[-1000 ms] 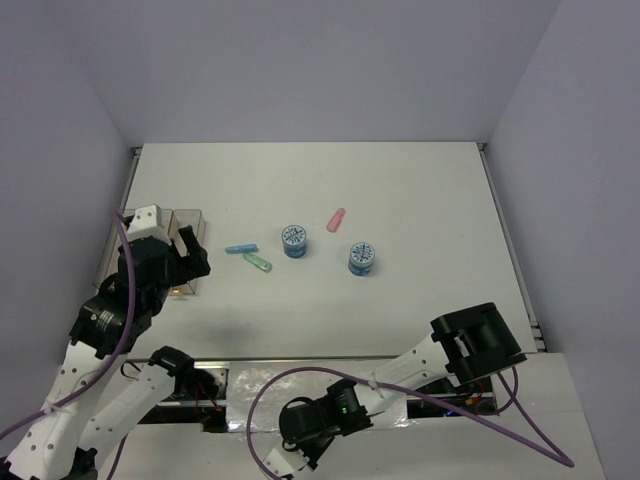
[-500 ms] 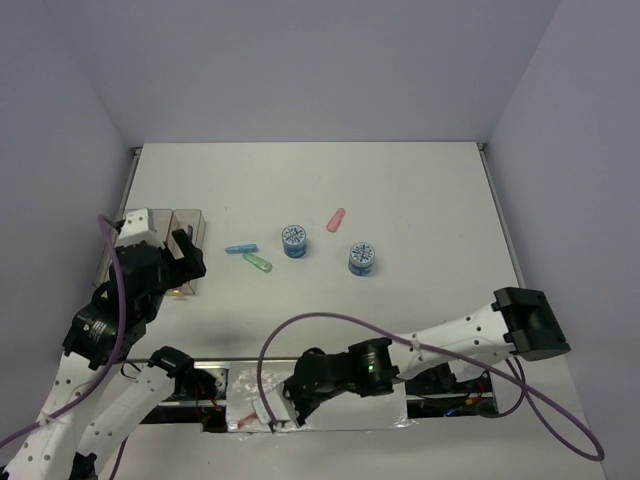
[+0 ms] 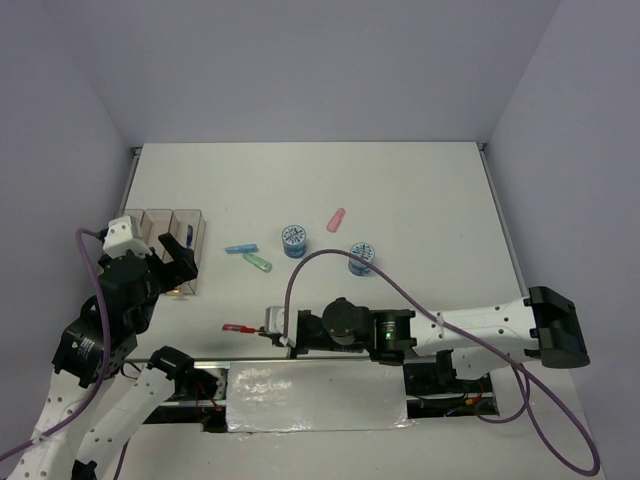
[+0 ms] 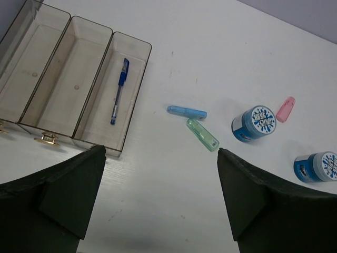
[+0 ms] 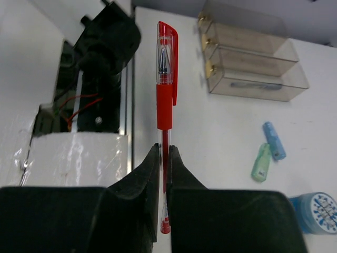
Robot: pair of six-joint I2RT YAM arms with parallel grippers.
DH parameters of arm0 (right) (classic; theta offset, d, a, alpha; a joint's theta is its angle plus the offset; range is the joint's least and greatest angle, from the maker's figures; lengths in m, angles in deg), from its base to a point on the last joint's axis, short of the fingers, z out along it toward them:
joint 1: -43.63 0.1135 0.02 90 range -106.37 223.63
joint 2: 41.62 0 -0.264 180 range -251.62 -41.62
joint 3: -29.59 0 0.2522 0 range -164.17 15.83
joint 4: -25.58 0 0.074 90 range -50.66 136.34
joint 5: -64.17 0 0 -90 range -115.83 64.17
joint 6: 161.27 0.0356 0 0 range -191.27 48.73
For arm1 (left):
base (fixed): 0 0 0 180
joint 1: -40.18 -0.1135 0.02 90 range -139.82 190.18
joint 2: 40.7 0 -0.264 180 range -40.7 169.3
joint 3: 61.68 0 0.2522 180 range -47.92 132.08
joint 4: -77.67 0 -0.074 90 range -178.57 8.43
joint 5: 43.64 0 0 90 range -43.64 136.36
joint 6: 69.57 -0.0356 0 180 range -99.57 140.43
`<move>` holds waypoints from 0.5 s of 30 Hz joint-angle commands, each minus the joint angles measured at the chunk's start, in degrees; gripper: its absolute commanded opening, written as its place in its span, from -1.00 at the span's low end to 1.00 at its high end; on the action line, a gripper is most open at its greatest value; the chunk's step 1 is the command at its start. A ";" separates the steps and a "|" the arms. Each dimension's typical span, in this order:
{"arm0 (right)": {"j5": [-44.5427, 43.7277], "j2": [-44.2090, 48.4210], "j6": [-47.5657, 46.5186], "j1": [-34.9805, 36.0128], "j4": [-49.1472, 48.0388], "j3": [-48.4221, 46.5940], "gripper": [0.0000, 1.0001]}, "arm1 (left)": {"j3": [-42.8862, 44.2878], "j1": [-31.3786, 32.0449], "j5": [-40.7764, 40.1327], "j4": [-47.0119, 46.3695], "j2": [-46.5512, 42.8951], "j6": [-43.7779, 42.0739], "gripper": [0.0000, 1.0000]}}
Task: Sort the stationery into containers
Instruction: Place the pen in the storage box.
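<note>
- the red pen [image 5: 164, 105] is the one in play: clear barrel, red cap with a clip, red grip section
- the right claw [image 5: 163, 152] is pinched narrow on its tail end, so most of the pen sticks straight out past the fingers, cap end away from the claw
- from the top camera the pen is at the near edge of the surface [image 3: 420, 190] with the cap pointing left, well apart from the containers [image 4: 105, 50]
- it's not touching the surface but well above it
- the left claw [image 4: 160, 153] is spread wide with nothing in it, hanging over the near end of the containers, roughly between them and the red pen
- loose stuff mid-surface: the light-blue bar [image 4: 187, 112] and green bar [image 4: 202, 134] are just beside each other, ends nearly touching
- the two blue rolls [image 4: 254, 122] [image 4: 317, 166] with patterned white tops stand upright further along, and the pink bar [image 4: 285, 109] lies between them, a bit farther back
- a purple cable [image 3: 300, 270] from the right arm arcs over the surface and runs right by the roll farther from the containers
- the containers are three narrow amber-tinted clear compartments joined side by side at the left edge
- a blue pen [image 4: 119, 90] lies lengthwise in the compartment closest to the bars
</note>
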 commanded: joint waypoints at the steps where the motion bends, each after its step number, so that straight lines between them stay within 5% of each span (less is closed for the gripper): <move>1: -4.63 2.89 3.03 -1.08 -5.54 -2.58 -1.00 | -0.32 -0.25 -1.33 -1.14 -0.70 0.71 0.99; 15: -30.56 -5.00 26.32 -5.64 -6.68 -14.62 -1.00 | -0.06 -0.25 -5.02 0.53 -3.60 3.08 0.99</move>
